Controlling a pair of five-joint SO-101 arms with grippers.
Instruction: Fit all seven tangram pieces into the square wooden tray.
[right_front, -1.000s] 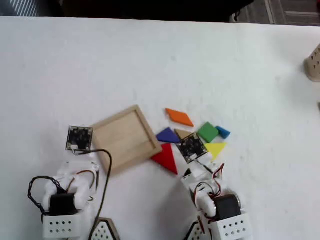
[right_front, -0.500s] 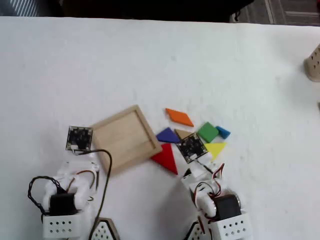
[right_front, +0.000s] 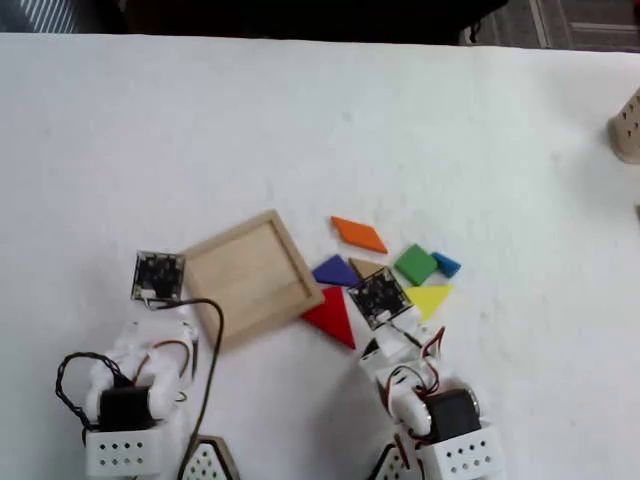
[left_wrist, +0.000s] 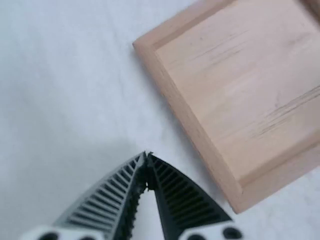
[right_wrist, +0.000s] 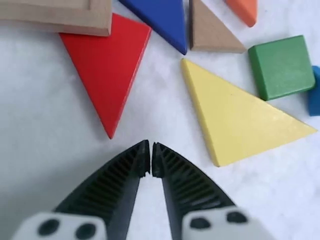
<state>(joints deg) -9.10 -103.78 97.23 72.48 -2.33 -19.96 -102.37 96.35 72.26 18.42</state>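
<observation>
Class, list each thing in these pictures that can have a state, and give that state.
wooden tray: empty
red triangle: outside, against tray's edge
yellow triangle: outside tray
blue triangle: outside tray
tan triangle: outside tray
green square: outside tray
orange parallelogram: outside tray
small blue piece: outside tray
left gripper: shut, empty
right gripper: shut, empty

Left arm (right_front: 128, 400): white printed shell, black motor block at middle, white base plate with rows of small holes. I note black cable looping off its side and a second black lead running up to square black circuit board (right_front: 159, 277) at wrist; thin red wire near joint.
Right arm (right_front: 440, 415): same white shell, black motor, holed base. Red and black wires bunched at joint; matching board (right_front: 381, 296) at wrist.
Left fingers (left_wrist: 107, 205): dark grey, ribbed, tapering to points; white mounts with dark round holes.
Right fingers (right_wrist: 107, 192): I log same build.
</observation>
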